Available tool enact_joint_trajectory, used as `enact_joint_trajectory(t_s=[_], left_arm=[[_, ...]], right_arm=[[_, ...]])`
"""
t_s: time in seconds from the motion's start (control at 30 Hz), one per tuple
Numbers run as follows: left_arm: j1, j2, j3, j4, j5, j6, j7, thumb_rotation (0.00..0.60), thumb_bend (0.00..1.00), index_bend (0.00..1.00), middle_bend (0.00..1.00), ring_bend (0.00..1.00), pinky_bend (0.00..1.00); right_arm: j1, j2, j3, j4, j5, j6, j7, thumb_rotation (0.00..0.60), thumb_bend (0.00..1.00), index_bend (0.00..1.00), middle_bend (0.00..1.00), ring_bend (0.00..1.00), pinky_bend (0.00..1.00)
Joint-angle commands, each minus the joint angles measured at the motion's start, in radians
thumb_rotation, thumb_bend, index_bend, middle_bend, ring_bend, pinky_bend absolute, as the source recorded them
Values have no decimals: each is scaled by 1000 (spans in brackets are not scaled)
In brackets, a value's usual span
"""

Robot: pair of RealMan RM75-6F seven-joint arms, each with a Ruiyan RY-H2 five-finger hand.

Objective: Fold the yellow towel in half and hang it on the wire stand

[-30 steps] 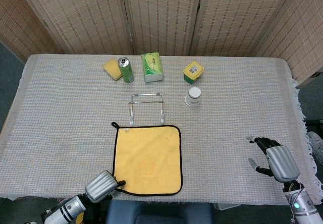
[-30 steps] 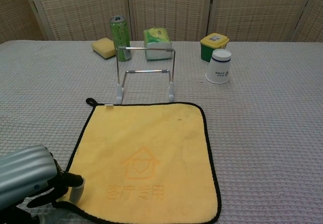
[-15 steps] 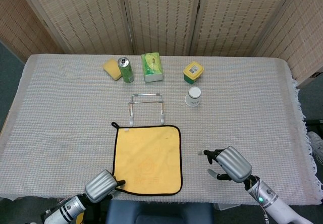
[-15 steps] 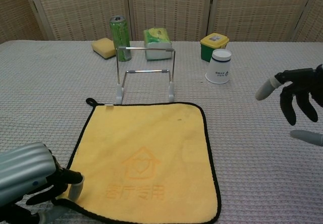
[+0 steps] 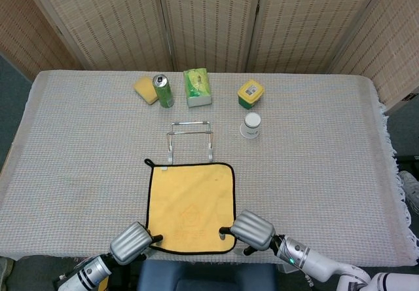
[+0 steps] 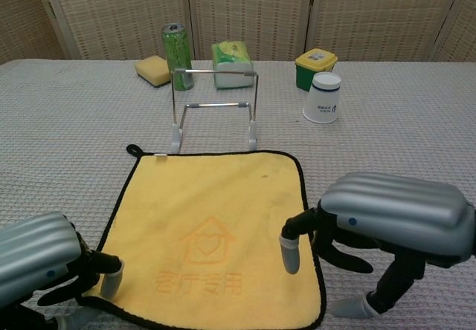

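At the near edge of the worktop (image 5: 78,147), the right hand (image 5: 252,229) has been brought in from far out on the right side, where it was seen a second ago, to the near right corner of the yellow towel (image 5: 192,206). Its fingers (image 6: 290,254) are spread and pointed down at the black border; nothing is held in them, and whether the cloth is already touched cannot be told. The left hand (image 5: 132,241) has stayed at the near left corner, its fingers (image 6: 109,283) curled low against the border; a pinch on the cloth cannot be confirmed from either view.

The towel itself has not been shifted: it is spread flat and unfolded, its far edge lying just in front of the feet of the wire stand (image 5: 190,139), with its hanging loop at the far left corner.

With a hand now placed at each near corner, the fold is judged to be about to start; both corners would have to be pinched and carried toward the far edge.

Beyond the stand, a white cup (image 5: 250,124) and a yellow-lidded tub (image 5: 251,94) are seen to the right, and a tissue pack (image 5: 198,86), a green can (image 5: 162,90) and a sponge (image 5: 145,88) along the back, all well apart from the towel.
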Motion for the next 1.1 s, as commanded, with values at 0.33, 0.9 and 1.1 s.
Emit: enact_joint_trajectory(t_s=[0.33,0.9,1.1], left_arm=[[4,-4,4,4,-3,1,1,600,474,573,920,858,897],[6,-10,5,9,-4,5,-2,600,474,572,920,859,897],[7,-9,5,12,-4,9,-4,600,474,572,920,858,897]], right_arm=[[30,-61,-23,55,48,-33,-65,600,157,448,845,939,1000],[64,-132,-35,122,96,-46,-105,600,204,456,845,939,1000],[76,-149,-39,136,111,-56,-114,600,216,463,845,940,1000]])
